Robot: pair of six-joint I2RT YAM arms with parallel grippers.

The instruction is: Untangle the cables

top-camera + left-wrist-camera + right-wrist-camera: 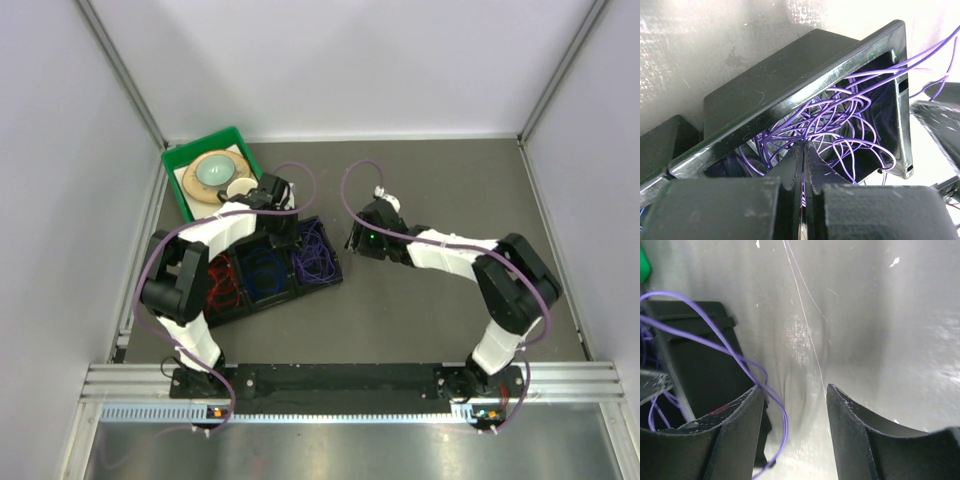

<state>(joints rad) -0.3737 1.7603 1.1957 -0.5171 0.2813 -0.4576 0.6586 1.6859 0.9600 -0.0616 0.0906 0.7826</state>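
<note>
A black tray (335,275) holds the cables in three compartments: red cables (222,283), blue cables (265,270) and purple cables (317,255). My left gripper (285,232) hangs over the tray's far edge. In the left wrist view it (803,147) is shut, with a purple strand pinched between its fingers, and the purple cables (840,117) are tangled in the tilted black compartment (790,95). My right gripper (355,240) is just right of the tray. It (794,387) stands open, and a loose purple cable loop (785,425) hangs beside its left finger (735,430), ungripped.
A green bin (180,165) with a round wooden plate and pale bowl (215,168) stands at the back left, just beyond the tray. White walls and metal posts close in the dark mat (440,320). The black compartment's wall (700,370) is left of my right gripper.
</note>
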